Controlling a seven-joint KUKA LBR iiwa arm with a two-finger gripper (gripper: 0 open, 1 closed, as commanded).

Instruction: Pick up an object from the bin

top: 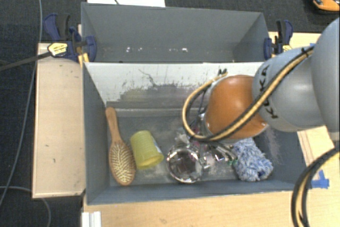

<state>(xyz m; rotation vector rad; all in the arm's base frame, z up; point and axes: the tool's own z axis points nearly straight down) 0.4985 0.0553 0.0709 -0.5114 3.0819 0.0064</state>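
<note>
Wooden hairbrush (pixel 119 154) lies at the left of the bin (pixel 159 82) floor; yellow-green cup (pixel 144 149) tipped just beside it; shiny clear round thing (pixel 183 163) front middle; my gripper (pixel 204 150) sits low just behind it, under the orange cover (pixel 234 106); clenched or released, I cannot tell; blue fuzzy cloth (pixel 251 159) at right.

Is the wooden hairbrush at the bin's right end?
No, the wooden hairbrush lies at the left end, beside the yellow cup.
</note>
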